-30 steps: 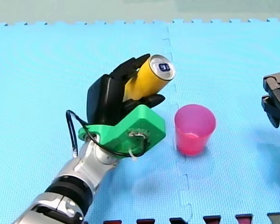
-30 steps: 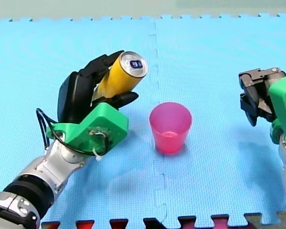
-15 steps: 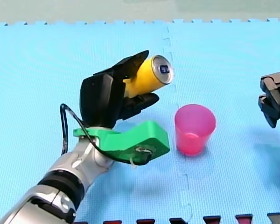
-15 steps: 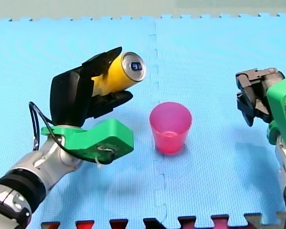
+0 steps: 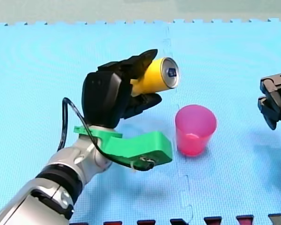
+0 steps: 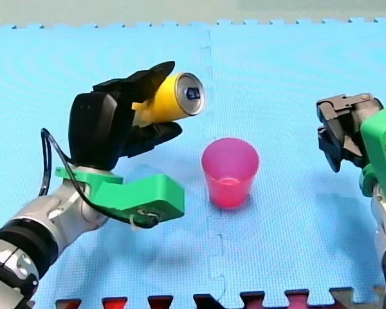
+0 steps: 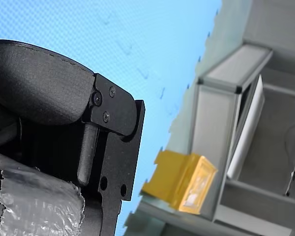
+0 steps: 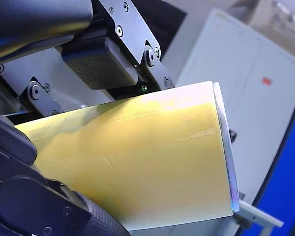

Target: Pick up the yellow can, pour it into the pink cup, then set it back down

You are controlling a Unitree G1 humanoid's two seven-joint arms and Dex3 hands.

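The black left robot hand (image 5: 107, 96) and black right robot hand (image 6: 342, 129) mount on green moulded wrist brackets (image 5: 131, 147). The silver, black-banded left forearm (image 5: 77, 161) carries a looped black cable (image 5: 62, 123).

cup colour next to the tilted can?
The cup is pink; it shows best in the second head view.

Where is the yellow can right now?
In the head views the left hand holds the yellow can tilted in the air, just left of the pink cup.

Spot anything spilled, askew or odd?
Nothing stands out. The left robot hand holds the yellow can tipped sideways near the upright pink cup; the mat shows no spill. The right robot hand holds nothing at the right.
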